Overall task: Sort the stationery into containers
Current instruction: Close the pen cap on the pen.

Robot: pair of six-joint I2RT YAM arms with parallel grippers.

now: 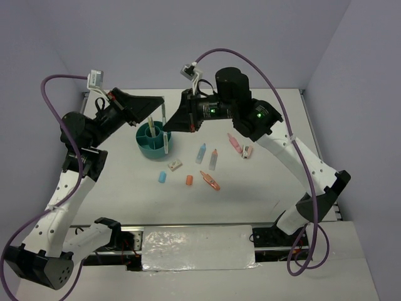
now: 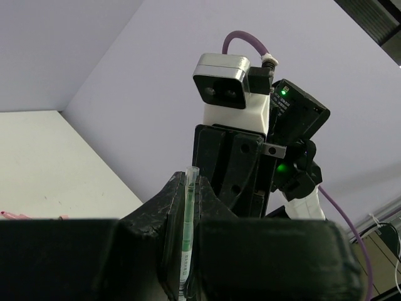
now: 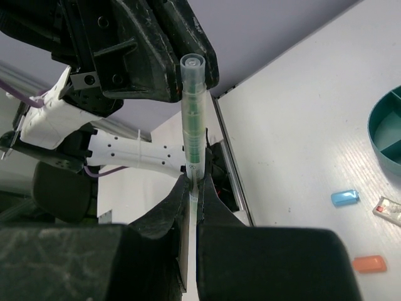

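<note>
A green pen with a clear cap stands upright over the front rim of the round teal container. Both grippers are shut on it. My left gripper pinches it just under the cap, and in the left wrist view the pen runs up between the black fingers. My right gripper clamps the pen's lower white part. In the right wrist view the left fingers flank the cap. A second pale pen leans inside the container.
Loose stationery lies right of the container: a blue eraser, a whitish-tan piece, an orange eraser, an orange marker, a blue marker, a grey-orange marker and a pink marker.
</note>
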